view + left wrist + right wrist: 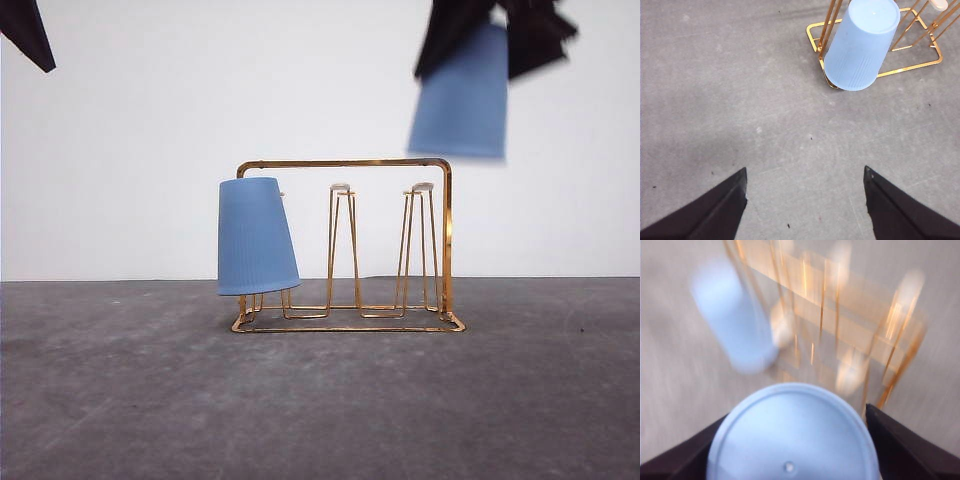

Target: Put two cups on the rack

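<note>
Right jaws clamped on ribbed light blue cup (460,95), left jaws spread, second cup (255,237) inverted on gold rack (440,170)

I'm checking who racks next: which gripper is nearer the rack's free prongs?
Right. The right gripper holds a cup above the rack, over its free prongs. The left gripper is open, off to the rack's left.

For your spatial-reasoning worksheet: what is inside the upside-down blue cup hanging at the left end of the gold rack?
The cup hangs tilted and upside down over the left end of the rack. Gold wire legs emerge below its rim; whatever prong holds it is hidden by the cup's opaque wall.
</note>
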